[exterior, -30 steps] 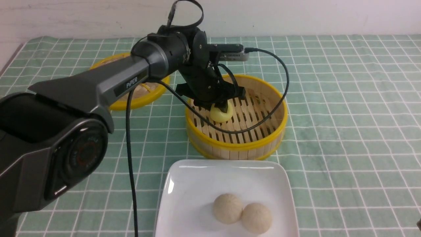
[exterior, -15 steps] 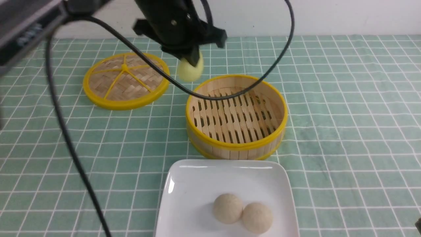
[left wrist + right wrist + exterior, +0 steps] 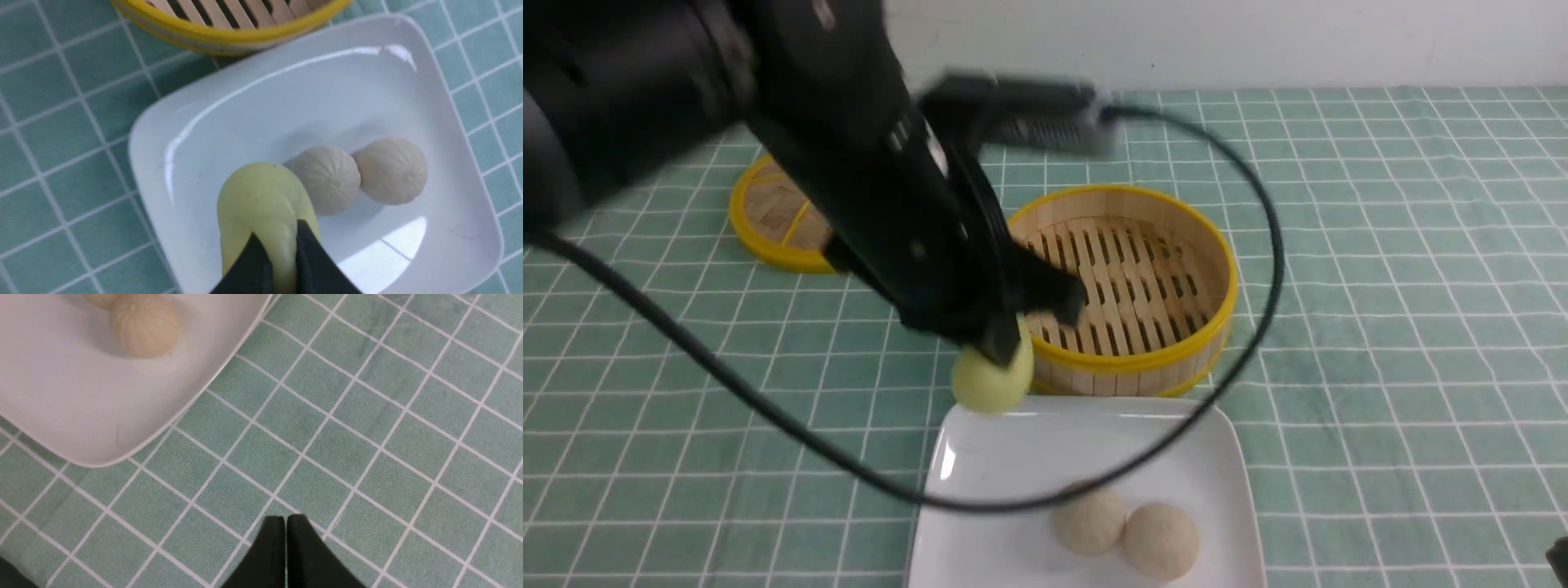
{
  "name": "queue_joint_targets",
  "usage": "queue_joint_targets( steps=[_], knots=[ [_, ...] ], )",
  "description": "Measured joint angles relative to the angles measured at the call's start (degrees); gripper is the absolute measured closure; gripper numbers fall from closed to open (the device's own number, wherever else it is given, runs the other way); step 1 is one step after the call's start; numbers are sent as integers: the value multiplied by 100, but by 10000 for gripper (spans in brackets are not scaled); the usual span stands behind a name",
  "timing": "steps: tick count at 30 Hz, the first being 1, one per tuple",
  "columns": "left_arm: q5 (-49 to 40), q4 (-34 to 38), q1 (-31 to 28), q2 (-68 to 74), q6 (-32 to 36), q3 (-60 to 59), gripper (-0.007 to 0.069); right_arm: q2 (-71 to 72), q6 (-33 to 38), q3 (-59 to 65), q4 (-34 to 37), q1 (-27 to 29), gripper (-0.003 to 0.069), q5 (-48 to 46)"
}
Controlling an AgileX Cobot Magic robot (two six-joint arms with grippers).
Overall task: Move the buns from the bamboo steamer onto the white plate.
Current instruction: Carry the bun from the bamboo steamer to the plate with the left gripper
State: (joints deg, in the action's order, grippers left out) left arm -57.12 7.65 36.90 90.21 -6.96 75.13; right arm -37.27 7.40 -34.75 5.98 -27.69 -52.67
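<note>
The worktop point(image 3: 1388, 327) carries the white plate point(image 3: 996, 523), two beige buns point(image 3: 359, 175) touching on it. Just beyond sits the bamboo steamer point(image 3: 1227, 318), bunless. Left fingers point(image 3: 282, 245) grip the yellow bun point(image 3: 988, 380) above the plate; right fingers point(image 3: 285, 535) are nearly closed.

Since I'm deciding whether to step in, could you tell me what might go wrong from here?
The left claw grips the yellow bun above the near-side plate, so the soft dough might squash. Lowered there, it could bump the beige buns. The looping cable might brush them too.
</note>
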Motion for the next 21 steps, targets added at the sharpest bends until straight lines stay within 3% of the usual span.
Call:
queue_joint_targets(
  steps=[7, 13, 21],
  knots=[
    [1783, -19, 218, 311, -919, -1425, 590, 0, 0, 0, 40, 0, 627, 57],
    [2051, -139, 218, 488, -1370, -1465, 572, 0, 0, 76, 44, 0, 624, 134],
    [2098, -164, 218, 880, -1677, -1465, 435, 0, 0, 100, 44, 0, 615, -31]
  ],
)
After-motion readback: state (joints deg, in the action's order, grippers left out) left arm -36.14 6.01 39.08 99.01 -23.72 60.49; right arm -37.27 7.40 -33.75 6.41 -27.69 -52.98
